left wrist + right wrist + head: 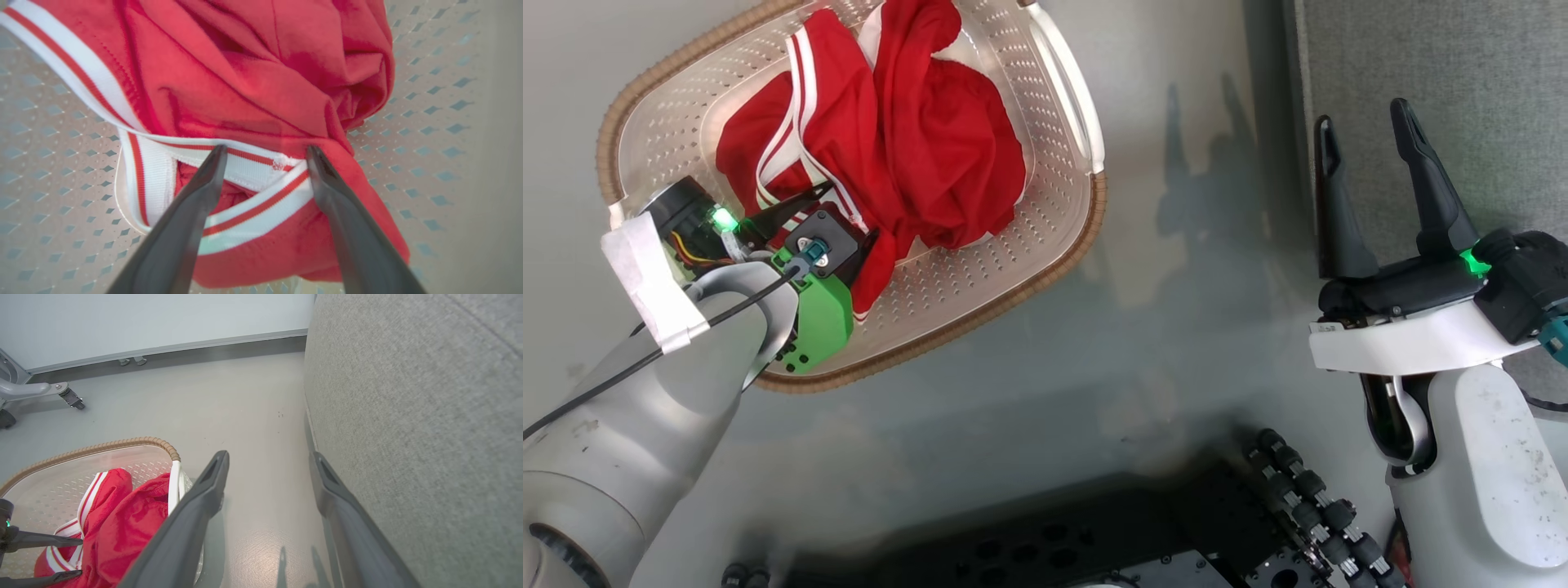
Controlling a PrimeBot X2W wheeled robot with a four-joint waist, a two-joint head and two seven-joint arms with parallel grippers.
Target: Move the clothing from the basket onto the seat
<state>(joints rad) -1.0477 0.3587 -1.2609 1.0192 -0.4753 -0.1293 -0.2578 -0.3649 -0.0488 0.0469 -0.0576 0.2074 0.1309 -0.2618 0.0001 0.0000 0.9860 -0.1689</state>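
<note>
The clothing [907,139] is a bright red jersey with white stripe trim, crumpled inside the cream perforated basket [1062,106] on the floor. My left gripper [854,211] reaches into the basket from its near corner. In the left wrist view it [266,151] stands open, its fingers straddling a fold of the clothing's [253,81] white striped trim. My right gripper [1364,118] hangs open and holds nothing, at the edge of the grey seat [1437,73]. In the right wrist view it [269,457] points along the floor, with the seat [408,416] on its right and the basket [94,448] with the clothing [122,522] on its left.
A strip of glossy grey floor [1192,245] separates basket and seat. My dark base [1176,539] lies along the bottom edge. In the right wrist view, a pale wall with a dark baseboard [184,355] runs behind, and a grey wheeled frame leg [41,390] stands at far left.
</note>
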